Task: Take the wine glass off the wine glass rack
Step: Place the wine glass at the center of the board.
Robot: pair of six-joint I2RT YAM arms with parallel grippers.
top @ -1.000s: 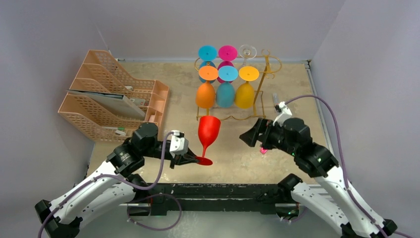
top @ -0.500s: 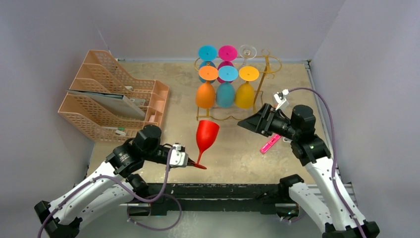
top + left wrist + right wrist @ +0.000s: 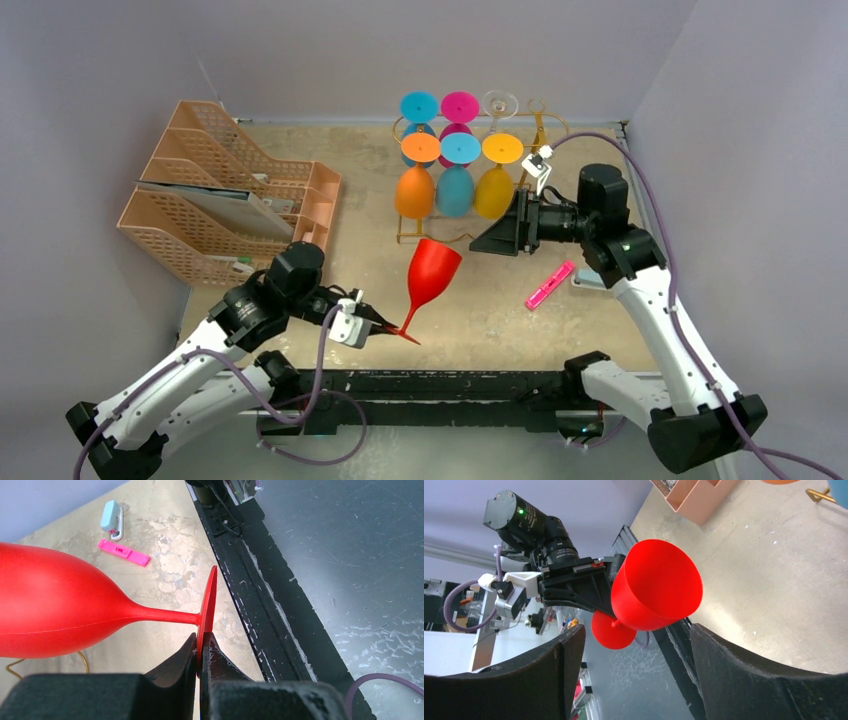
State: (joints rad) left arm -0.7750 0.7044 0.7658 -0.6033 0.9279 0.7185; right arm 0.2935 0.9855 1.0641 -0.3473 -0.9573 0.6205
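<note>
A red wine glass (image 3: pixel 432 272) hangs tilted over the table's near middle, bowl up and leaning right. My left gripper (image 3: pixel 385 328) is shut on the rim of its round foot (image 3: pixel 207 600); in the left wrist view the fingers (image 3: pixel 182 662) pinch the foot edge-on. The gold wire wine glass rack (image 3: pixel 541 126) stands at the back, with orange (image 3: pixel 414 192), teal (image 3: pixel 455 190) and yellow (image 3: pixel 492 192) glasses hanging upside down and more behind them. My right gripper (image 3: pixel 490 243) hovers open just right of the rack's front, holding nothing. It faces the red glass (image 3: pixel 656 587).
Peach mesh file trays (image 3: pixel 225 200) stand at the back left. A pink flat object (image 3: pixel 551 284) lies on the table under the right arm, and a pale blue item (image 3: pixel 112 518) lies near it. The black rail (image 3: pixel 450 385) runs along the near edge.
My left gripper stayed nearly in place and tipped the red glass further right. My right arm rose and swung back toward the rack, its jaws narrowing a little.
</note>
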